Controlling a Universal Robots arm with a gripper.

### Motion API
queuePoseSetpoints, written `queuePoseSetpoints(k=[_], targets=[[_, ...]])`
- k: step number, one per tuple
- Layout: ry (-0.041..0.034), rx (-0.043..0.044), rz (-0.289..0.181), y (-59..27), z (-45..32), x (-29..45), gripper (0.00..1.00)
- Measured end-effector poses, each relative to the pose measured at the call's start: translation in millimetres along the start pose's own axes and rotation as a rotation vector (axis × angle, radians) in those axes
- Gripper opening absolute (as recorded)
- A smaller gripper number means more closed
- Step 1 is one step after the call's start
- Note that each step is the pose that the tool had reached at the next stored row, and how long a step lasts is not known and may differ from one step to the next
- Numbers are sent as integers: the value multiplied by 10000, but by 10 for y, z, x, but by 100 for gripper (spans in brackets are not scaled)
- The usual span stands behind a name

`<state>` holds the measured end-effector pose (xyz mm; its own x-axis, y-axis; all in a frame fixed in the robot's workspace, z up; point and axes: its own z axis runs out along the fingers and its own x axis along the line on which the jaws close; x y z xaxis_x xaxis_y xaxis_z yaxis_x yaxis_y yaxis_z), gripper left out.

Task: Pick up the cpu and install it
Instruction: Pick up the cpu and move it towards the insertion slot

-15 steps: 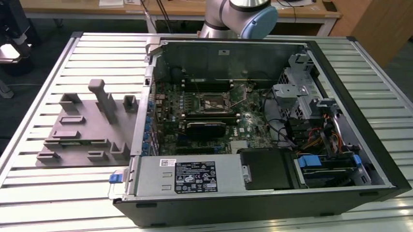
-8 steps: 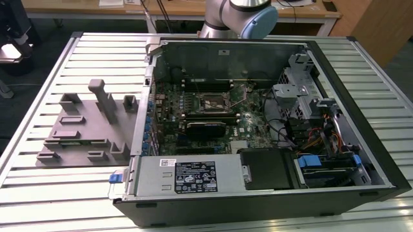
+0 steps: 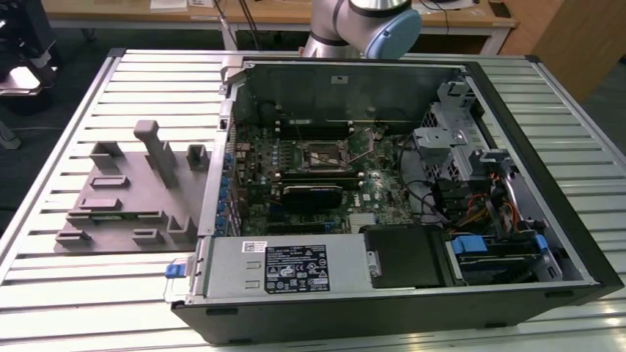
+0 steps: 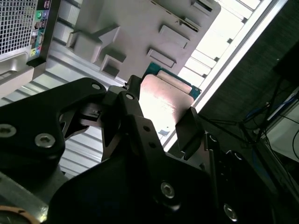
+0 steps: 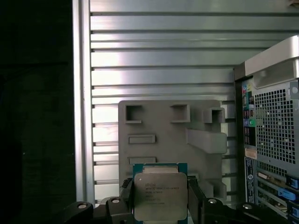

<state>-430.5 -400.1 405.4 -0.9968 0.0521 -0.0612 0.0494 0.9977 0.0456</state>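
Plainly, the pick-up is done, and the install has not begun.

In the exterior view, the arm (image 3: 367,22) rises at the top centre of the frame, behind the open case (image 3: 391,183). The socket (image 3: 328,155) sits mid-frame on the board and looks unfilled. The grey tray (image 3: 117,198) lies on the slatted table (image 3: 59,293) at the exterior view's left, just beside the case.

In the second wrist view, the gripper (image 4: 161,109) is closed on the cpu (image 4: 163,98), with one black finger against each opposite edge. The silvery top faces the camera and a green rim shows at the far end. The tray lies beyond it.

In the first wrist view, the cpu (image 5: 160,196) sits square between the fingers (image 5: 126,192), over the near end of the tray (image 5: 163,126). The rear of the case stands to one side. The chip has come clear of the tray.

By my judgement, installing calls for carrying the chip level over the case wall. It must then be squared to the socket and lowered without tilt, since a skewed seat could harm the contacts.
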Motion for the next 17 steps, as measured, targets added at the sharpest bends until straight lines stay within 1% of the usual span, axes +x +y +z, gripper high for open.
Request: queuePoseSetpoints(k=[17], targets=[[-1, -1, 0, 10, 13, -202, 55]])
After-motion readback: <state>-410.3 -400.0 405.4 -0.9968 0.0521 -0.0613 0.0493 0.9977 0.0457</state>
